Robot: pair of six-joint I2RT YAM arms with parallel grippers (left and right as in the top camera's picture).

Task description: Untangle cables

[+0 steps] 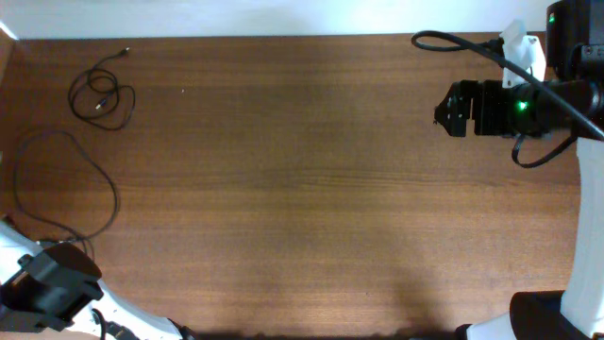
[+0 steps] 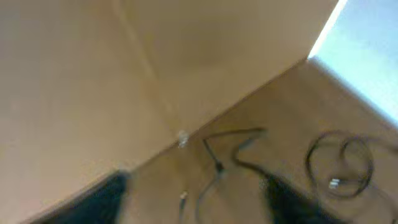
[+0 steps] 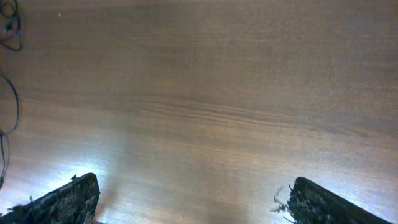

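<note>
Two thin black cables lie apart at the table's left. A small coiled cable (image 1: 101,95) with a silvery plug is near the far left corner. A long loose loop (image 1: 104,184) curves below it, and its end lies on the table well below my left gripper (image 1: 64,260). The blurred left wrist view shows the loop's strand (image 2: 214,168) between my spread fingers (image 2: 193,208) and the coil (image 2: 341,165) further off. My right gripper (image 1: 442,110) is at the far right, away from the cables. Its fingers (image 3: 193,208) are wide open and empty above bare wood. Cable bits show at that view's left edge (image 3: 12,102).
A wooden side wall (image 2: 93,81) stands along the table's left edge, close to the left gripper. Thick black robot wiring (image 1: 462,40) loops by the right arm at the far right. The table (image 1: 302,189) is brown wood.
</note>
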